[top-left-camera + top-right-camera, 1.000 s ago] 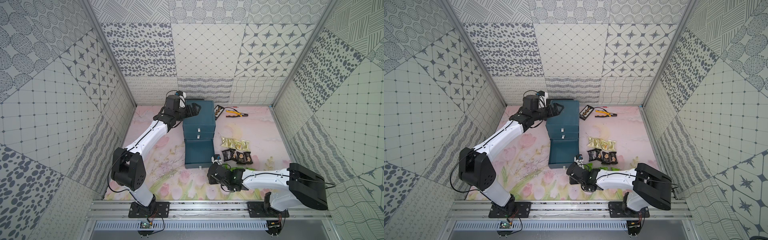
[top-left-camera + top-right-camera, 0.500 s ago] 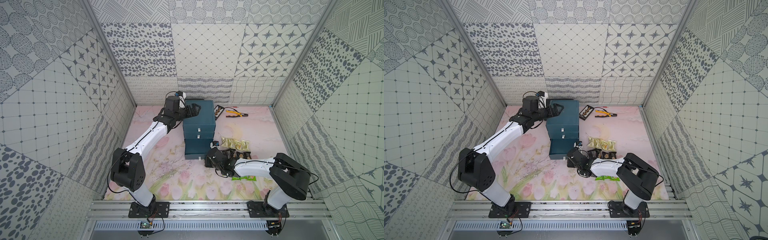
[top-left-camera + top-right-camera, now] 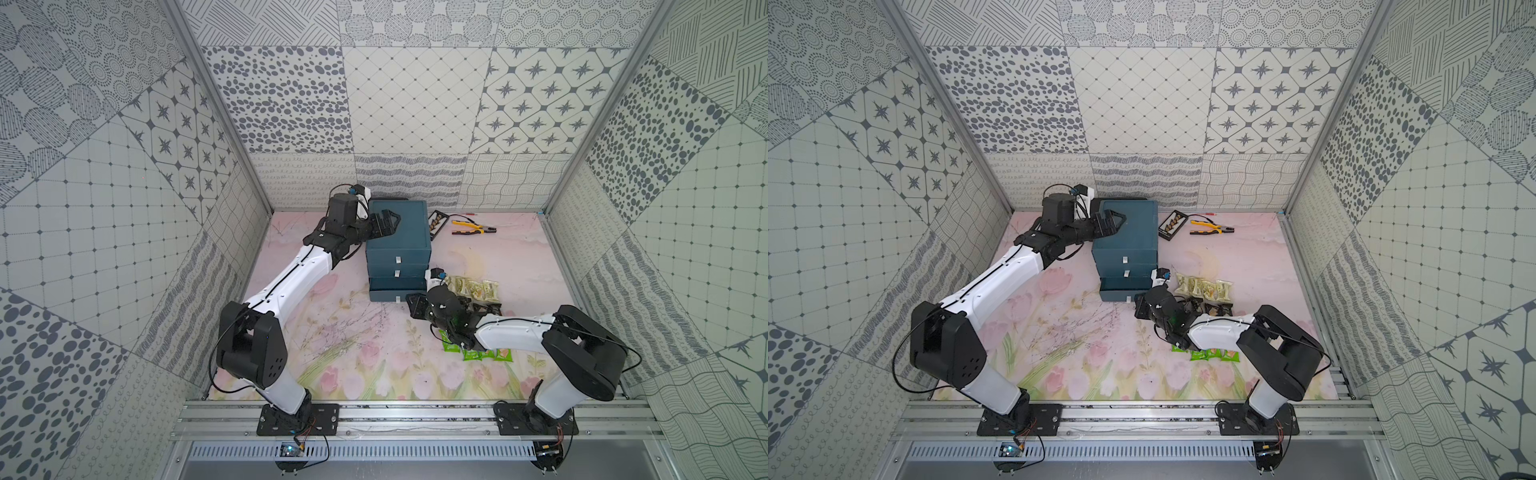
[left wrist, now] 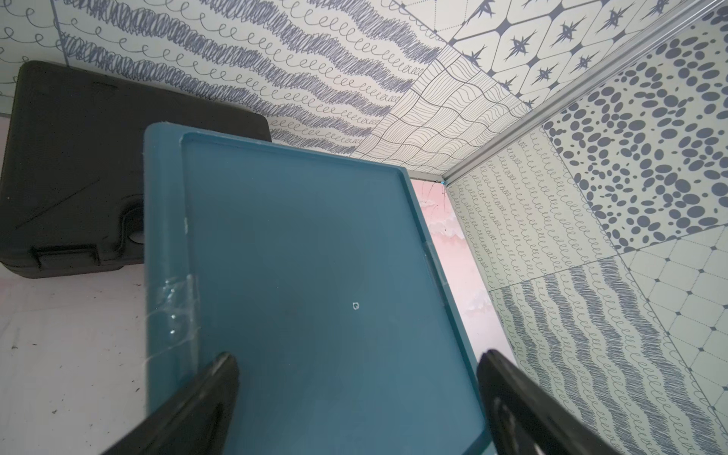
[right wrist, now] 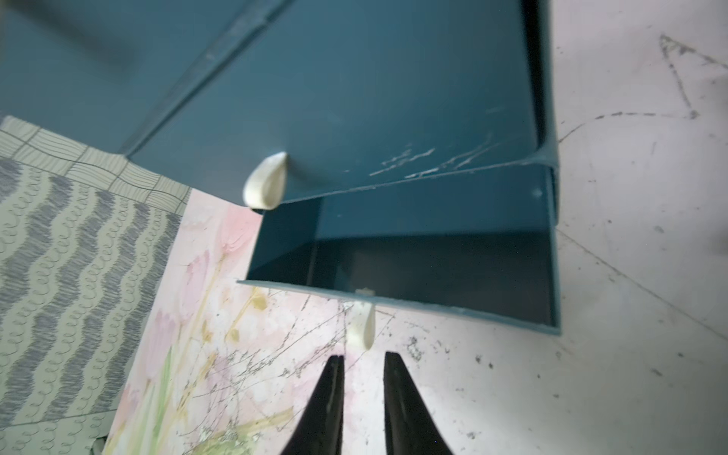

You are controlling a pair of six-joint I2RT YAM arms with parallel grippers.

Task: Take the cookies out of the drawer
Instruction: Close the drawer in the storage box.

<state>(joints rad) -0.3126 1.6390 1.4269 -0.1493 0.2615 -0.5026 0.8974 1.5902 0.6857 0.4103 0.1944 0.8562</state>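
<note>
The cookies lie on the table to the right of the teal cabinet (image 3: 397, 245): gold packets (image 3: 473, 286), black packets (image 3: 488, 309) and green packets (image 3: 478, 354), partly under my right arm. The bottom drawer (image 3: 397, 293) stands slightly out, and what shows of its inside (image 5: 433, 264) is bare. My right gripper (image 5: 363, 354) is open by a narrow gap. Its tips sit just short of the drawer's white handle (image 5: 364, 327), with nothing between them. My left gripper (image 4: 358, 364) is open wide over the cabinet's top (image 4: 315, 256).
A slim black tray of brown pieces (image 3: 437, 218) and yellow-handled pliers (image 3: 473, 227) lie at the back, right of the cabinet. A black case (image 4: 78, 177) stands behind the cabinet against the rear wall. Patterned walls close in three sides.
The bottom drawer has slid from far out to nearly shut. My right gripper has followed it toward the cabinet. The left arm has not moved.
</note>
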